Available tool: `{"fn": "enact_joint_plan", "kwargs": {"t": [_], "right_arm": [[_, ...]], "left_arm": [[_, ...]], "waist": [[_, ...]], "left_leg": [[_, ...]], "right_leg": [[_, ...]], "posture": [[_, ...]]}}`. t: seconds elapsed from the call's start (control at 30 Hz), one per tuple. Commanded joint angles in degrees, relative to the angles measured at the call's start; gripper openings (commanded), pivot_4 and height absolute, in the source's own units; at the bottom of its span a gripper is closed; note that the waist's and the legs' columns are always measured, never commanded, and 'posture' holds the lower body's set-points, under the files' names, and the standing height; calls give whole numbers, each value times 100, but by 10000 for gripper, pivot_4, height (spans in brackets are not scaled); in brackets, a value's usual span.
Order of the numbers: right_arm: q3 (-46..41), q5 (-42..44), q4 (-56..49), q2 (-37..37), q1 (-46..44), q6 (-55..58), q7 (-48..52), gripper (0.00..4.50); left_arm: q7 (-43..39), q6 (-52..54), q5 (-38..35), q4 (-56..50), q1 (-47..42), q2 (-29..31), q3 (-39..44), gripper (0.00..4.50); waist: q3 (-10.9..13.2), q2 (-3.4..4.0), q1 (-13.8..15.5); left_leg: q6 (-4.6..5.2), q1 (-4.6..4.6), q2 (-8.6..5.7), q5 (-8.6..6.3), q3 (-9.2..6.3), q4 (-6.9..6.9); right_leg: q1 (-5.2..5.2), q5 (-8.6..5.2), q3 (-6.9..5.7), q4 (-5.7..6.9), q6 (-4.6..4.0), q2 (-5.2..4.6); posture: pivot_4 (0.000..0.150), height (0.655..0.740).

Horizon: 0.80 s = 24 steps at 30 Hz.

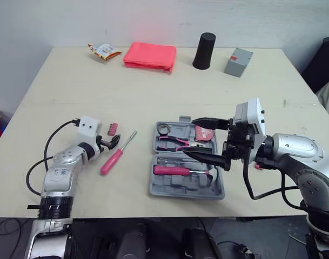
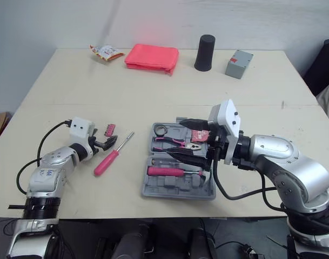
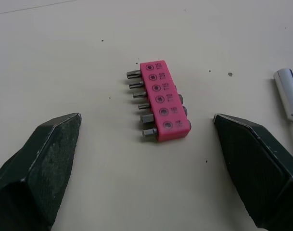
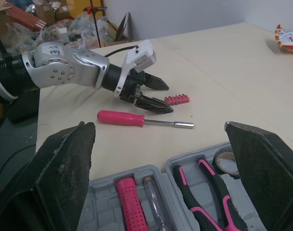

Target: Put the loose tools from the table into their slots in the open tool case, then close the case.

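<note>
Loose items lie on the beige table (image 1: 153,91) in the head views: a pink-handled screwdriver (image 1: 116,155) and a pink plastic bit holder (image 1: 113,128), both left of the open grey plastic tool case (image 1: 180,191), and a small pink item right of it, partly hidden by the right arm. In the left wrist view, the left gripper (image 3: 146,116) has its fingers apart, flanking the bit holder without touching it. In the right wrist view, the right gripper (image 4: 158,125), spread wide, hovers over the case.

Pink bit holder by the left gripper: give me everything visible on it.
The pink bit holder is a small plastic-looking block holding six metal bits in a row, tips sticking out one long side, size marks printed by each socket. It lies flat on the table, ahead of the open left gripper, touching neither of its fingers. The pink screwdriver lies beside it, apart.
</note>
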Motion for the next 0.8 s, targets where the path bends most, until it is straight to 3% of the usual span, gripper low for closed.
{"fn": "enact_joint_plan", "kwargs": {"t": [0.03,0.13,0.23,0.33,0.63,0.73,0.8], "right_arm": [[-101,31,-162,-34,26,-87,-25,45000],[-116,50,-162,-19,33,-90,-58,45000],[-104,46,-176,-17,58,-107,-56,45000],[-114,78,-179,-12,72,-109,-49,45000],[-88,106,-168,-22,37,-98,-1,45000],[-91,60,-134,-51,13,-122,34,45000],[-99,50,-119,-66,-3,-127,56,45000]], "left_arm": [[59,70,75,119,-16,-21,-18,44788],[56,70,37,125,-23,-44,11,44788],[-6,45,22,35,12,-53,-18,35907],[100,249,71,-3,23,-48,-12,22630],[149,221,66,65,-8,-76,15,22630],[139,135,67,31,18,-46,48,14750],[125,102,56,-10,20,-8,85,6455]], "waist": [[0,0,-7],[0,0,-12],[0,0,-15],[0,0,-21],[0,0,-22],[0,0,-24],[0,0,-29]], "left_leg": [[0,0,0,0,0,0],[-1,1,1,1,0,-1],[-1,1,1,1,0,-1],[-1,1,2,1,0,-1],[-1,2,3,1,0,-2],[-1,2,3,1,1,-2],[-1,2,3,1,1,-3]], "right_leg": [[0,0,1,0,0,0],[0,0,0,0,0,2],[0,0,0,1,0,2],[-1,0,0,1,0,4],[0,0,1,0,0,5],[-1,0,1,0,0,5],[-1,0,1,0,0,5]], "posture": [[1500,7355],[1500,7355],[1500,7355],[1500,7355],[1500,7355],[1500,7355],[1500,7355]]}}
